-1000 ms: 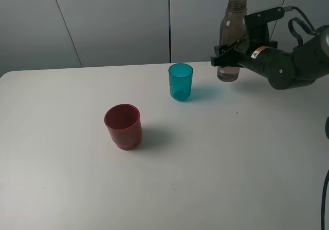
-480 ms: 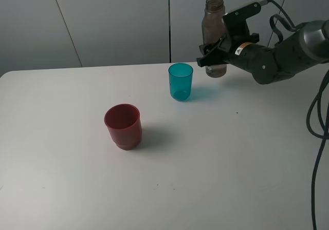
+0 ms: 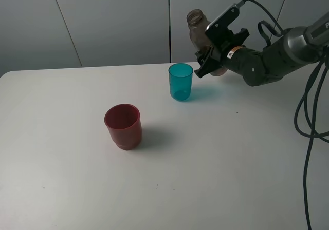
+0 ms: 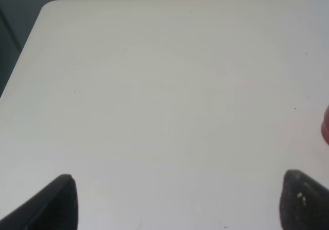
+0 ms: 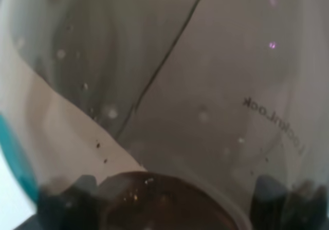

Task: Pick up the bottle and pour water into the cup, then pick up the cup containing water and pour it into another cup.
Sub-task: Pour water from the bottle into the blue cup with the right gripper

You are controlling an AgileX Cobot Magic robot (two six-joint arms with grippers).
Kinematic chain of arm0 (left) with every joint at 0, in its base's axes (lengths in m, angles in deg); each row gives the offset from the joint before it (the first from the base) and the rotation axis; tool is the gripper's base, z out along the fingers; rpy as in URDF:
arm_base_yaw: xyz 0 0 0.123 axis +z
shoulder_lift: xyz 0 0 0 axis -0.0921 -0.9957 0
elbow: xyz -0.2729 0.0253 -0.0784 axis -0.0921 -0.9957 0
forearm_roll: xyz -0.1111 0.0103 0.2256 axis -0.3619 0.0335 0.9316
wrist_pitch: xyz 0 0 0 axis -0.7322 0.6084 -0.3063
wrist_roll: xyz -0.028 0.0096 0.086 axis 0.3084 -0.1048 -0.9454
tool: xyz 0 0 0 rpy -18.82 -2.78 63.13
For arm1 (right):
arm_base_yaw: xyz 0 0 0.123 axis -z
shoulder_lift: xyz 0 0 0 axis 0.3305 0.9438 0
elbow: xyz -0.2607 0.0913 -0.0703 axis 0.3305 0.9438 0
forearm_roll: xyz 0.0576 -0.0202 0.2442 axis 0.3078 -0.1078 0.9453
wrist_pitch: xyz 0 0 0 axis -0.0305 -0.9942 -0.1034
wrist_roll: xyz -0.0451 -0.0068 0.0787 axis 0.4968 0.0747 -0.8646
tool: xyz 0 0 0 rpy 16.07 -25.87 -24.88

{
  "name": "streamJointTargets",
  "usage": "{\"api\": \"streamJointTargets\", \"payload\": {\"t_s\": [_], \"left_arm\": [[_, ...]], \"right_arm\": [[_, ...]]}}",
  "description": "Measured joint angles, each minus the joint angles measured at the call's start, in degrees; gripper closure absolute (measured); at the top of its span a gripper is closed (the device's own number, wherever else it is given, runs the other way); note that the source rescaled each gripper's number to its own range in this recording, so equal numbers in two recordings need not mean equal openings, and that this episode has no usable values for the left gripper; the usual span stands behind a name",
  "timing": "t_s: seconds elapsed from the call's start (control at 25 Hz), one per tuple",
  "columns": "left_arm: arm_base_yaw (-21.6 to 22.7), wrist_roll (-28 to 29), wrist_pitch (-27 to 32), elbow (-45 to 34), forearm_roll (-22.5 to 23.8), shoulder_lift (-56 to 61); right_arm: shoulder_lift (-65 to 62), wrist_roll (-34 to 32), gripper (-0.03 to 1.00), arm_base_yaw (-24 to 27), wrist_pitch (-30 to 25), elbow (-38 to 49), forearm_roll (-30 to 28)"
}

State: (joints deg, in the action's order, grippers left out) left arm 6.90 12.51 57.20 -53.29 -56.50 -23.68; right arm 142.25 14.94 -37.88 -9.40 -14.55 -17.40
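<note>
The smoky grey-brown bottle (image 3: 197, 31) is held off the table by my right gripper (image 3: 208, 60), which is shut on its lower body. The bottle is tilted, its open neck leaning left, above and just right of the teal cup (image 3: 180, 81). The teal cup stands upright on the white table (image 3: 231, 163). The wider dark red cup (image 3: 123, 126) stands upright to the front left. In the right wrist view the bottle (image 5: 205, 86) fills the frame, with a sliver of the teal cup (image 5: 9, 155) at the edge. My left gripper (image 4: 180, 204) is open over bare table, with a red sliver (image 4: 325, 127) beside it.
Grey wall panels (image 3: 113, 19) stand behind the table's far edge. The right arm's black cables (image 3: 308, 112) hang at the right side of the table. The table's corner (image 4: 49, 6) shows in the left wrist view.
My right gripper has carried the bottle left, from well right of the teal cup to beside it, and tipped it from upright so its neck leans left. The cups have not moved.
</note>
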Motion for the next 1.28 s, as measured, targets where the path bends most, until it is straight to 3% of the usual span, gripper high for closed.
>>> {"api": "streamJointTargets", "payload": {"t_s": [0.2, 0.64, 1.28], "left_arm": [[0.0, 0.0, 0.0, 0.0, 0.0, 0.0], [0.0, 0.0, 0.0, 0.0, 0.0, 0.0], [0.0, 0.0, 0.0, 0.0, 0.0, 0.0]], "right_arm": [[0.0, 9.9, 0.94, 0.0, 0.3, 0.0, 4.0], [0.0, 28.8, 0.94, 0.0, 0.3, 0.0, 5.8], [0.0, 48.1, 0.94, 0.0, 0.3, 0.0, 9.0]]}}
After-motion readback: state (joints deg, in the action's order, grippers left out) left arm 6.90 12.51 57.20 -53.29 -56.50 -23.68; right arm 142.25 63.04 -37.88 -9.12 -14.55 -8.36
